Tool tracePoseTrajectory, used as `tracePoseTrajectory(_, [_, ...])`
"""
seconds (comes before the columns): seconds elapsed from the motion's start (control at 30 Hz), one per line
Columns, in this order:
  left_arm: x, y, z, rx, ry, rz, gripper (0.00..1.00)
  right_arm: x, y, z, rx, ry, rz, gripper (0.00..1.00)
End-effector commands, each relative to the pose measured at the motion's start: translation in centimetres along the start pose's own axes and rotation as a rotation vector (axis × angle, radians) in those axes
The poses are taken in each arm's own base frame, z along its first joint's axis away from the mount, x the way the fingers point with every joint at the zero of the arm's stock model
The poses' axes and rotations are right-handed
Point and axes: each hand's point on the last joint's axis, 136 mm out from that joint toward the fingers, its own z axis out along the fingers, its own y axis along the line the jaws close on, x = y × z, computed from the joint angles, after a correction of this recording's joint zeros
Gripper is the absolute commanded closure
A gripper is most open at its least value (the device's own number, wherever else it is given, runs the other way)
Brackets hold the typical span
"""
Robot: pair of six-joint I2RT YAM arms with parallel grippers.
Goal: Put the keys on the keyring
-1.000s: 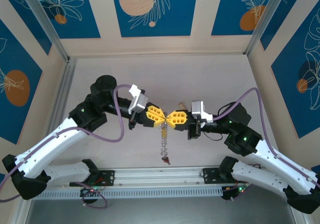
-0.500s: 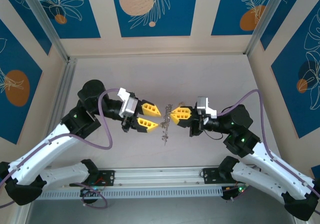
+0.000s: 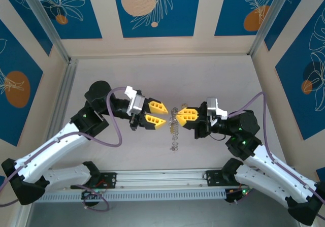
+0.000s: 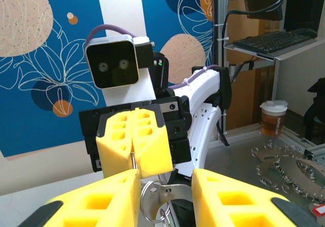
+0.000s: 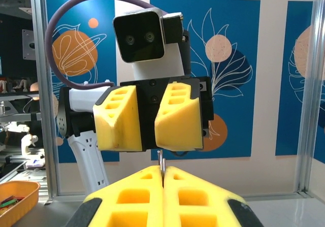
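Right gripper (image 3: pixel 178 115) pinched shut on keyring (image 5: pixel 161 167) edge; keys (image 3: pixel 174 133) hang from it in a string, over tabletop (image 3: pixel 218 79) centre. Left gripper (image 3: pixel 164 115) partly open, holding nothing, just beside keys.

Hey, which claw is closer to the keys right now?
Right. The right claw is shut on the top of the hanging keys. The left claw is open just to their left, not touching them.
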Motion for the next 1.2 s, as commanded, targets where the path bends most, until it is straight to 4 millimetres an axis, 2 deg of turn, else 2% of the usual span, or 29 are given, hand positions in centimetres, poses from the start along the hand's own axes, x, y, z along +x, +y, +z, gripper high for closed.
tracePoseTrajectory(0.0, [-0.8, 0.1, 0.3, -0.004, -0.04, 0.024, 0.68, -2.2, 0.8, -0.3, -0.024, -0.08, -0.032, 1.0])
tracePoseTrajectory(0.2, [-0.1, 1.0, 0.9, -0.034, -0.024, 0.016, 0.68, -2.6, 0.9, -0.4, -0.033, -0.099, -0.032, 1.0])
tracePoseTrajectory(0.33, [0.0, 1.1, 1.4, -0.032, -0.025, 0.022, 0.69, -2.6, 0.9, -0.3, -0.036, -0.101, -0.025, 1.0])
tracePoseTrajectory(0.7, [0.0, 1.3, 2.1, -0.03, -0.03, 0.031, 0.79, -2.6, 1.0, -0.3, -0.039, -0.103, -0.019, 1.0])
tracePoseTrajectory(0.97, [-0.4, 1.2, 2.4, -0.025, -0.038, 0.041, 0.8, -2.5, 1.0, -0.4, -0.039, -0.1, -0.015, 1.0])
tracePoseTrajectory(1.1, [-0.2, 1.3, 2.6, -0.032, -0.035, 0.044, 0.85, -2.6, 1.1, -0.4, -0.039, -0.104, -0.016, 1.0])
tracePoseTrajectory(1.17, [-0.3, 1.3, 2.6, -0.035, -0.037, 0.048, 0.92, -2.6, 1.0, -0.5, -0.035, -0.101, -0.014, 1.0])
